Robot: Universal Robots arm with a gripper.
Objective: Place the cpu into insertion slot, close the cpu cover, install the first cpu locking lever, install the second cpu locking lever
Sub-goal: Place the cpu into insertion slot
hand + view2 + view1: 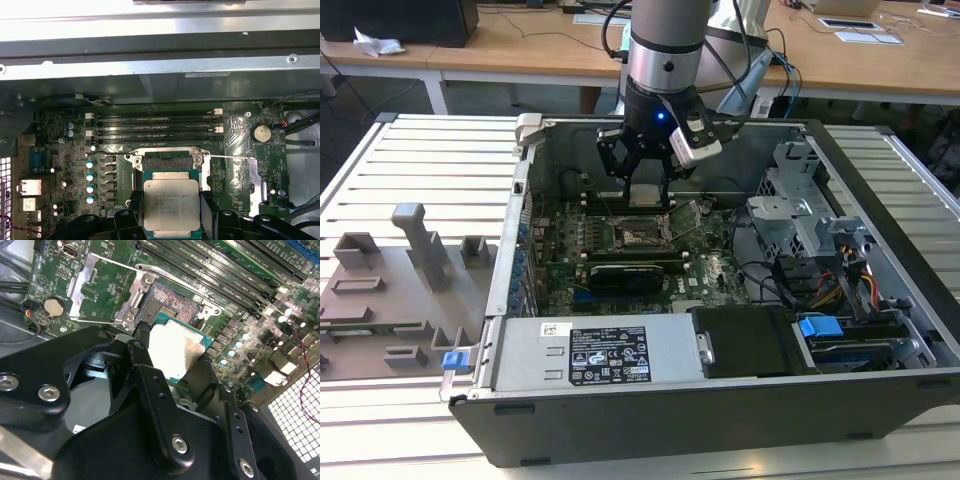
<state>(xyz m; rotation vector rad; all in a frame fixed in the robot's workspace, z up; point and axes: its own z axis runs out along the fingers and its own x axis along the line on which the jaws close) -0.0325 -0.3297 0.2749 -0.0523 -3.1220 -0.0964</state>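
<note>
Placement stage, the first of four steps. My end effector (643,195) is clenched on the cpu (171,207) by its edges. The chip hangs just above the insertion slot (167,161); I judge it not seated. The cpu cover (131,302) lies flipped open beside the socket. Cover and both levers remain undone.

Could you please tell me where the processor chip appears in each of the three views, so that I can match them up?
Exterior view: the chip is held in the gripper over the socket, inside the computer case.
Second wrist view: the chip is the pale square in the middle, beside the socket.
First wrist view: the chip sits between two black fingers.
Shared landmark: the socket.
</note>
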